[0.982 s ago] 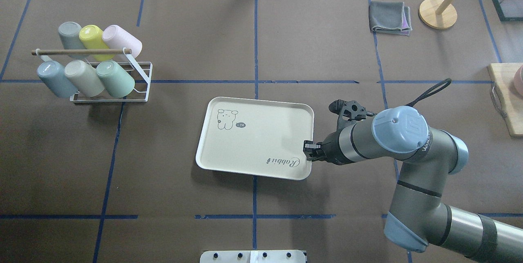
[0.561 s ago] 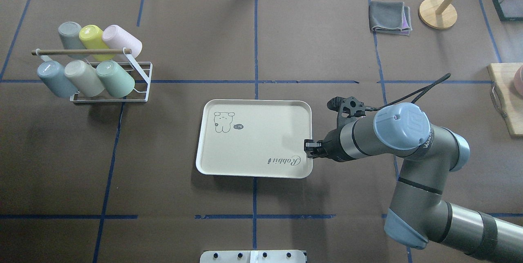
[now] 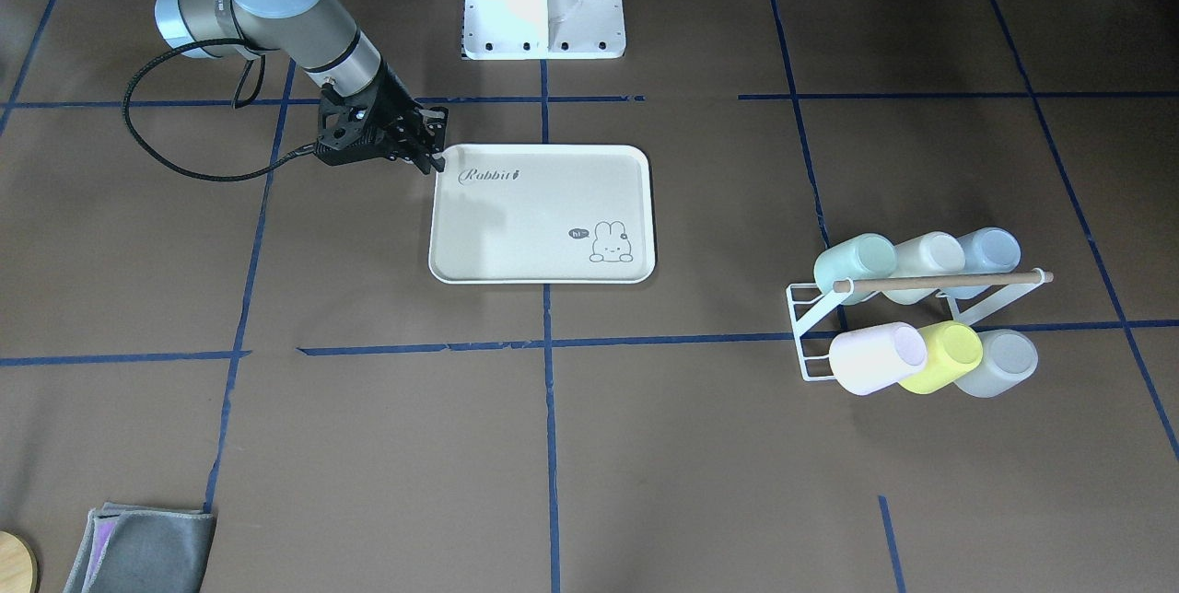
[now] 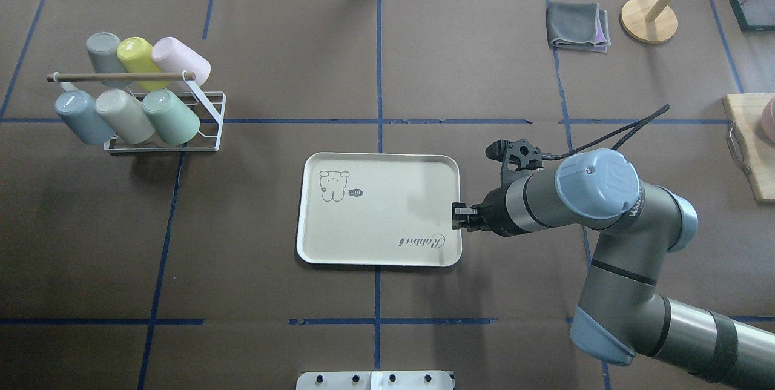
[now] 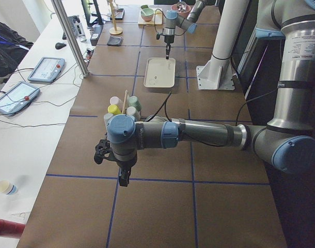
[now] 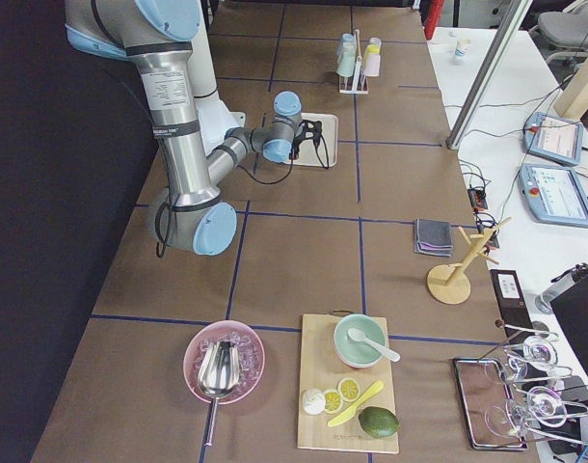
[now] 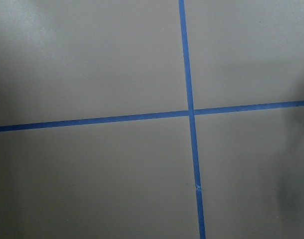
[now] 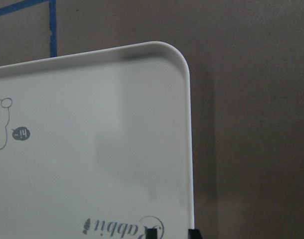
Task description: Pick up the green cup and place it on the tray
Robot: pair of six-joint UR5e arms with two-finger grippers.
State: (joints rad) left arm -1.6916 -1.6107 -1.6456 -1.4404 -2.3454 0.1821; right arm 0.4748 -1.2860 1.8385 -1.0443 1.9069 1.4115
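The right gripper [image 4: 455, 217] is letting go of the rim of the tray [image 4: 387, 208] beside its "Rabbit" script [image 4: 422, 241], jaws opening. The left gripper [image 5: 123, 180] is hovering above the table [image 5: 162, 206], wide open.

The tray [image 3: 534, 225] says "Rabbit" [image 3: 490, 175] in one corner. By the opposite corner, a small dark bubble [image 3: 578, 233] says "hi".

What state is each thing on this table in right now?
Green cup, tipped on the rack, untouched.
Rack, upright and loaded.
Tray, flat on the table, empty.
Right gripper, opening at the tray's rim.
Left gripper, above bare table; wide open.
Cloth, folded.
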